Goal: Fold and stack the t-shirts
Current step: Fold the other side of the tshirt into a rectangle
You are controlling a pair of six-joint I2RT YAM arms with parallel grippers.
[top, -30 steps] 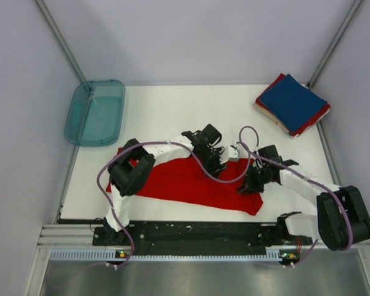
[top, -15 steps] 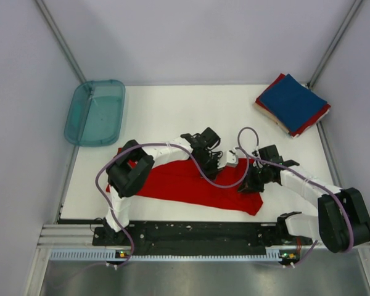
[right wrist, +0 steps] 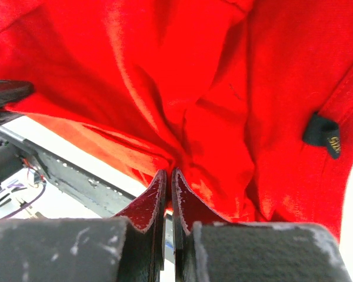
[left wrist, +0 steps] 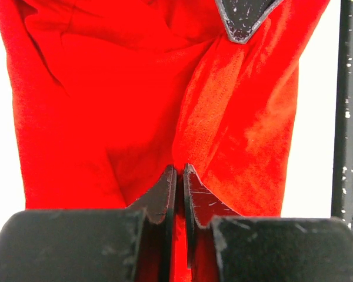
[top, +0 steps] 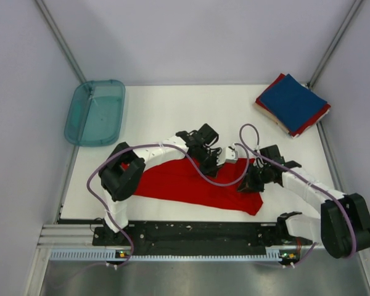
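Lying rumpled on the white table (top: 172,111), the red t-shirt (top: 179,185) is soft matte cloth creased into ridges. It sits right of the translucent teal tray (top: 95,112) and nearer the arm bases, its long axis running left to right. The left gripper (left wrist: 177,176) pinches a fold of it, jaws clamped where a second ago they stood apart. The right gripper (right wrist: 166,179) is likewise clamped on red cloth. Far right of the tray sits a square stack (top: 291,105) of folded tees, navy on top.
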